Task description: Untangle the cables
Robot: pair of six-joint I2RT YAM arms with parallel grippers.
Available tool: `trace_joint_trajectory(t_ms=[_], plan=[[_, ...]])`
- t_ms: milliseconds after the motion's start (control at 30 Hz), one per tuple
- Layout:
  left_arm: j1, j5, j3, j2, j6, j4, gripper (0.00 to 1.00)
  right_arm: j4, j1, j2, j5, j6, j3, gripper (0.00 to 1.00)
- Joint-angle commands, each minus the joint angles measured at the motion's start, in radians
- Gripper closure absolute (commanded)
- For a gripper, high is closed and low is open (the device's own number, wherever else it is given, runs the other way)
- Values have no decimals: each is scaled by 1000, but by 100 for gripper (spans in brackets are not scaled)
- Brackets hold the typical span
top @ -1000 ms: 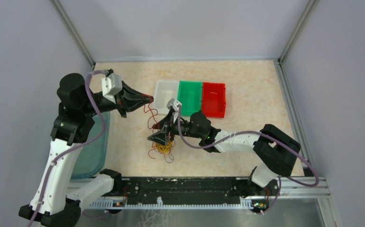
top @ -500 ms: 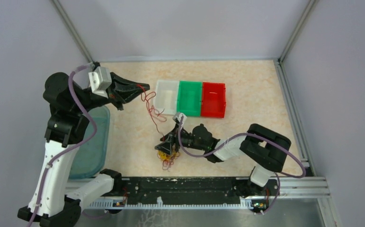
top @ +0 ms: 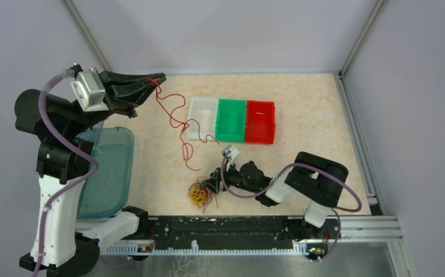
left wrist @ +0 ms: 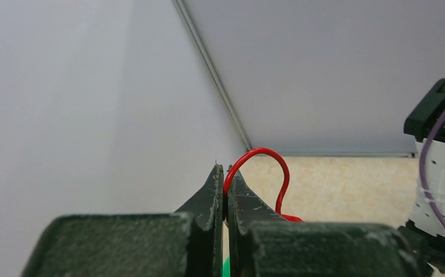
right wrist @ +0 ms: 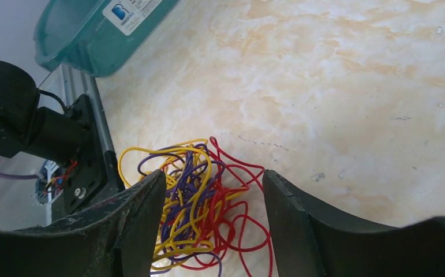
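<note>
Broadly, the worktop (top: pixel 312 104) carries it all, with a teal tub (top: pixel 113 173) at its nine o'clock edge and three small bins (top: pixel 232 101) toward twelve. The left arm (top: pixel 58 190) stands tall and reaches toward eleven o'clock. The right arm (top: pixel 318 179) lies folded low along the near edge, pointing toward nine.

Between them the cables sit in two lots. The tangle (top: pixel 199 194), a knot of yellow, purple and red loops, rests on the worktop at six o'clock. It lies just beyond the tips of the right fingers (right wrist: pixel 145 213), which stand apart and grip nothing.

The red cable (top: pixel 176 124) hangs from the left fingers (left wrist: pixel 208 196), which are pinched tight on its upper end, high at eleven o'clock. Its long axis runs from there down toward five o'clock in loose waves, past the white bin's corner. Its lower end comes near the tangle's twelve o'clock side, but I cannot tell whether that end is joined to the knot or free of it.

The right arm is much the nearer to the tangle. The next move probably turns on pinning the knot while the red strand draws off toward eleven.
</note>
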Motion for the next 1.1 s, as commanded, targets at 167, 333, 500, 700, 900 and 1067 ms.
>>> trace_joint_trajectory(t_ms=[167,333,500,700,900,1067], plan=[[-7,-78,74,27,55,28,100,21,11,-178,112,-68,7,32],[-6,-82,38,17,58,28,100,-148,11,-356,150,-134,53,25],[-6,-82,2,17,62,32,100,-312,1,-487,181,-191,101,21],[-6,-102,-74,49,29,67,100,-404,-47,-594,204,-188,73,20],[-7,-167,-159,110,85,108,100,-443,-85,-698,336,-140,-9,20],[-15,-244,-248,163,179,162,100,-504,-92,-754,416,-136,-29,22]])
